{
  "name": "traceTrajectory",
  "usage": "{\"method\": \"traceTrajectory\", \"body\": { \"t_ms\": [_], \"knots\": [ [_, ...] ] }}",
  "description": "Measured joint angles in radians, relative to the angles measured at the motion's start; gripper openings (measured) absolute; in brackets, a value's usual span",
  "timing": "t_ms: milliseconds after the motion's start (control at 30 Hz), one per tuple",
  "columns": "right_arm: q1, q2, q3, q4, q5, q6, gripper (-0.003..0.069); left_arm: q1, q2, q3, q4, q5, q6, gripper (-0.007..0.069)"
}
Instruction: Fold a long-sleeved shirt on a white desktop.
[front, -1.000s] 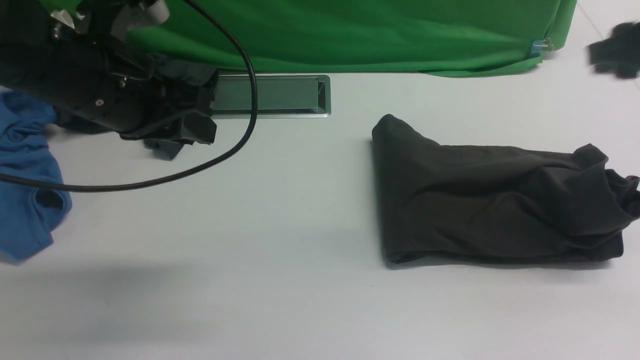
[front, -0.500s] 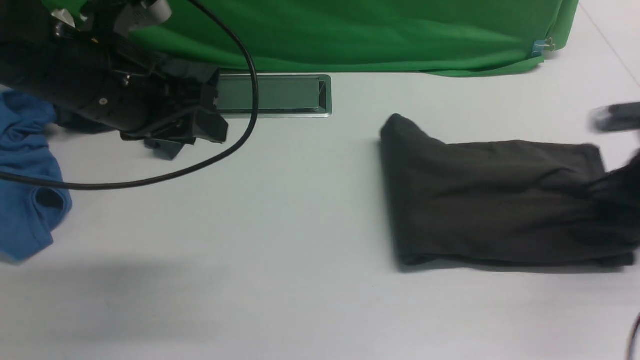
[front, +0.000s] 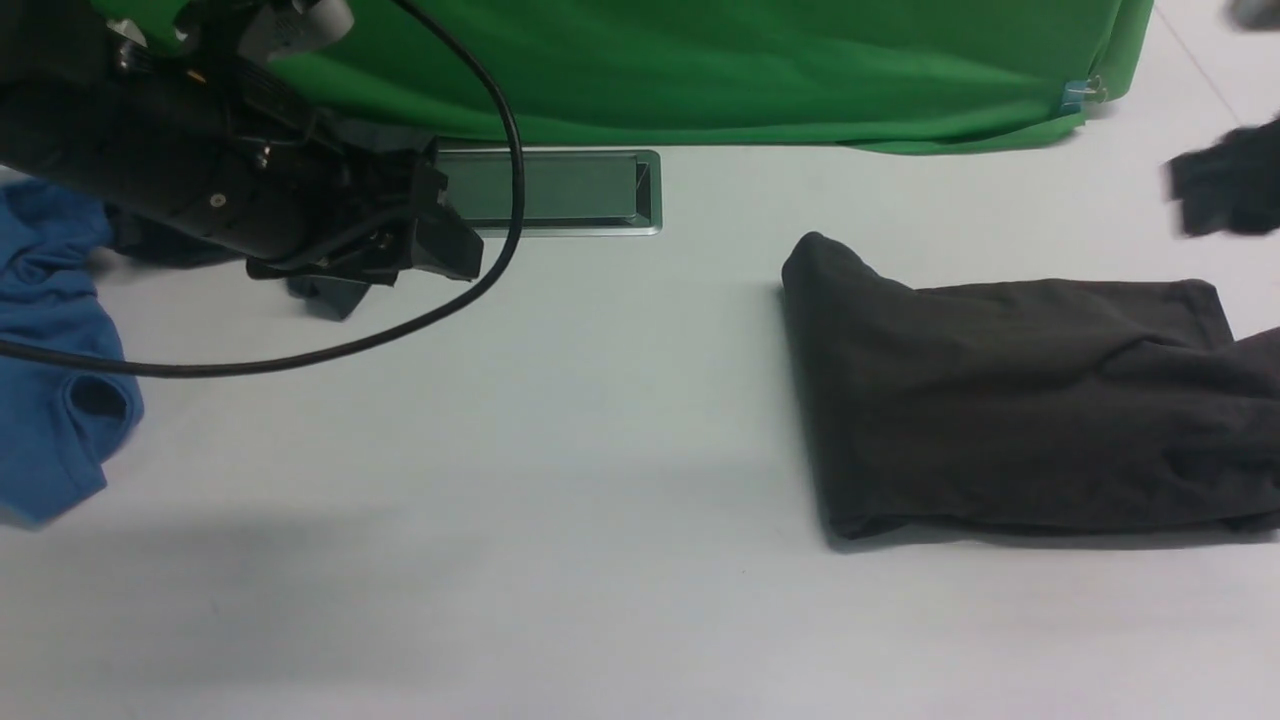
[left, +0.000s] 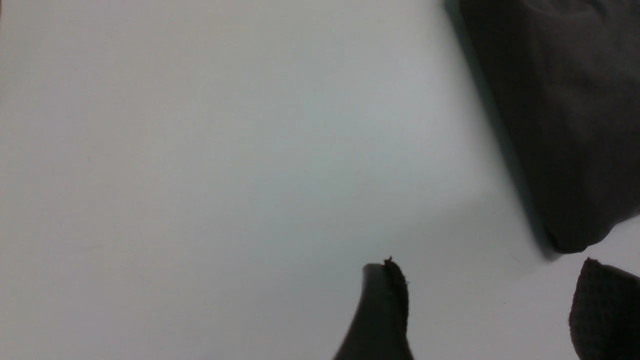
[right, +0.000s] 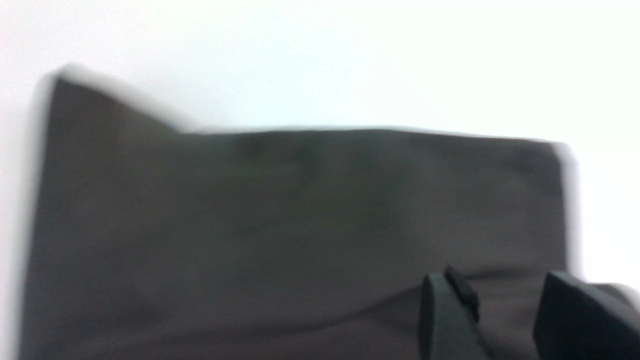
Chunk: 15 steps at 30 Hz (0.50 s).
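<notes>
Left gripper (left: 492, 310) gapes wide, empty; right gripper (right: 505, 315) parted, empty, above shirt (front: 1010, 400).
Soft matte knit, folded oblong on smooth white desktop (front: 560, 480).

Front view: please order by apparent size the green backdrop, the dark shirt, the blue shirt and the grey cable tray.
1. green backdrop
2. dark shirt, partly cut off
3. blue shirt, partly cut off, so unsure
4. grey cable tray, partly hidden by the left arm
</notes>
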Motion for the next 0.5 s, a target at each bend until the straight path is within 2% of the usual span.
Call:
{"method": "traceTrajectory", "body": {
  "t_ms": [133,300,500],
  "knots": [
    [0.158,0.078,0.071,0.007,-0.014,-0.075,0.0219,0.000,0.000,0.000,0.000,0.002,0.000,0.0493],
    [0.244,0.268,0.025,0.008,0.028,-0.102,0.0046,0.000,0.000,0.000,0.000,0.013,0.001,0.0493],
    [0.364,0.435,-0.136,0.009,0.046,-0.094,0.0017,0.000,0.001,0.000,0.003,0.053,0.002,0.0493]
  ]
}}
